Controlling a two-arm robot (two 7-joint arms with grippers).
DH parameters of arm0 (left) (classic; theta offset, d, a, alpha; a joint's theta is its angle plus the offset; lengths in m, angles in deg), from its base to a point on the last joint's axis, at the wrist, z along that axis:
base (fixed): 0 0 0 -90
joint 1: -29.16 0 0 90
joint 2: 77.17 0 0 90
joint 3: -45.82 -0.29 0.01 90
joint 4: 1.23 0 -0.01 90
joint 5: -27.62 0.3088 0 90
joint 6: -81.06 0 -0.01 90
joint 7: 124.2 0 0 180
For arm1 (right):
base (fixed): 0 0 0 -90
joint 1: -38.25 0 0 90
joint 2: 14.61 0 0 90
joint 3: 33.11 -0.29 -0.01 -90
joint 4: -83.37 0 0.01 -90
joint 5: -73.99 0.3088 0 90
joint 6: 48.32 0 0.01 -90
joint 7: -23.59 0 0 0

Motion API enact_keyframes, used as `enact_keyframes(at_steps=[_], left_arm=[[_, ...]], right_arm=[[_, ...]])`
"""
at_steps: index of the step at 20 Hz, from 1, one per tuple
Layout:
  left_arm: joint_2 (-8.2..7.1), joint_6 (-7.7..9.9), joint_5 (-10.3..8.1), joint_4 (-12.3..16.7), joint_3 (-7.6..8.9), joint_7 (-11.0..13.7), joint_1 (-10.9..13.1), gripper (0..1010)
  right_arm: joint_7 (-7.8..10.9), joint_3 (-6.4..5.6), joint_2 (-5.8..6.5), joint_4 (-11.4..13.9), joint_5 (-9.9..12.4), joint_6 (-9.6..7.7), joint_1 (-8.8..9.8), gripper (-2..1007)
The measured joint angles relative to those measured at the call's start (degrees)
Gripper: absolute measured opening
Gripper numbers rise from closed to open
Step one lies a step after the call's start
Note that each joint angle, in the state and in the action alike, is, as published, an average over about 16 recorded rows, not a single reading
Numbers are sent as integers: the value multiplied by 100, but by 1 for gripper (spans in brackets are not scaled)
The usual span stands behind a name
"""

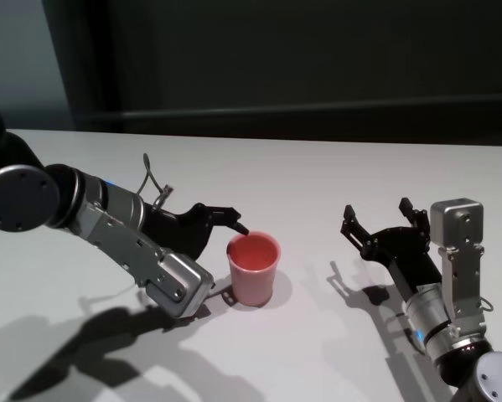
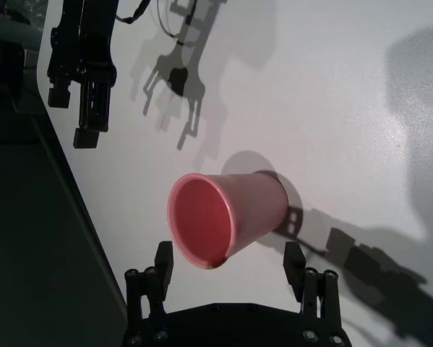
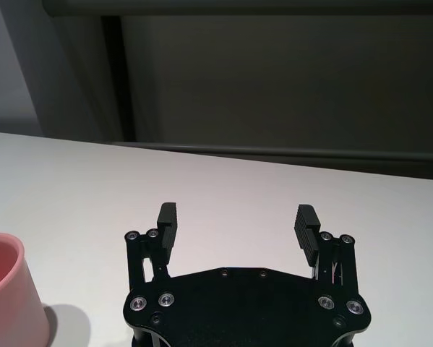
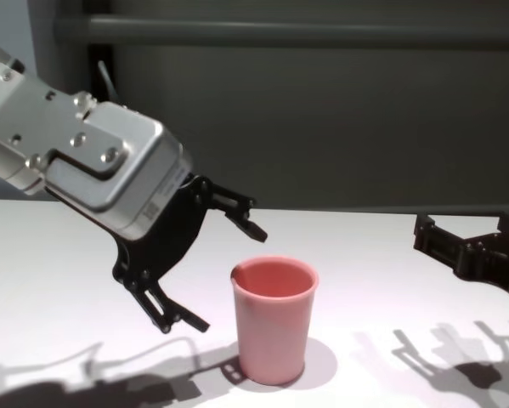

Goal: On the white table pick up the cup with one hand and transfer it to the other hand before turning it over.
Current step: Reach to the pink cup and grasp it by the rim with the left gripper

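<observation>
The pink cup (image 1: 253,270) stands upright, mouth up, on the white table (image 1: 318,167). My left gripper (image 1: 230,261) is open, right beside the cup on its left, one finger (image 1: 236,223) over the far side of the rim. In the left wrist view the cup (image 2: 227,217) lies partly between the open fingertips of my left gripper (image 2: 229,254), not gripped. In the chest view the left gripper (image 4: 224,276) hangs just left of the cup (image 4: 274,319). My right gripper (image 1: 376,209) is open and empty, a short way right of the cup, above the table.
A dark wall runs behind the table's far edge (image 1: 318,134). The right wrist view shows the right gripper (image 3: 237,213) open over bare table, with the cup (image 3: 6,289) at the side. The right gripper (image 2: 79,72) also shows far off in the left wrist view.
</observation>
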Motion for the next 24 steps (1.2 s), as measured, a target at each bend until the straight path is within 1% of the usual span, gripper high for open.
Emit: enact_keyframes(at_steps=[5, 10, 24], left_arm=[[122, -109, 32, -153, -196, 154, -199, 1003], [220, -198, 55, -293, -370, 270, -346, 1003], [400, -416, 191, -530, -813, 550, -704, 1003]], right_arm=[[0, 0, 0, 0, 0, 0, 0, 1002], [0, 0, 0, 0, 0, 0, 0, 1002], [0, 0, 0, 0, 0, 0, 0, 1002]])
